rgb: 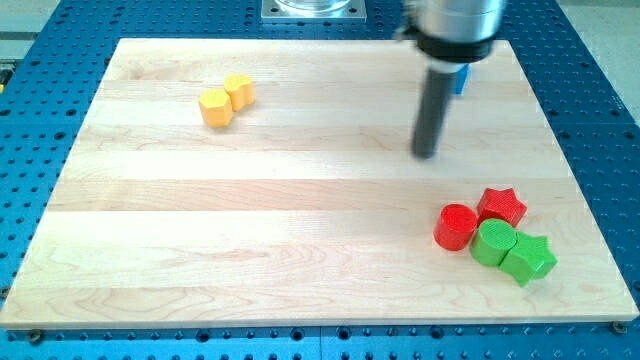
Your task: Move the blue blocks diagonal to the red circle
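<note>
The red circle [456, 226] lies at the board's lower right, touching a red star [502, 206] to its upper right. A blue block [461, 78] shows only as a sliver behind the rod near the board's top right; its shape cannot be made out. My tip [427, 154] is moving over the board below that blue sliver and above the red circle, touching no block.
A green circle [492, 242] and a green star [529, 258] sit against the red pair at the lower right. Two yellow blocks [215, 107] [239, 91] touch each other at the upper left. The wooden board [300, 220] lies on a blue perforated table.
</note>
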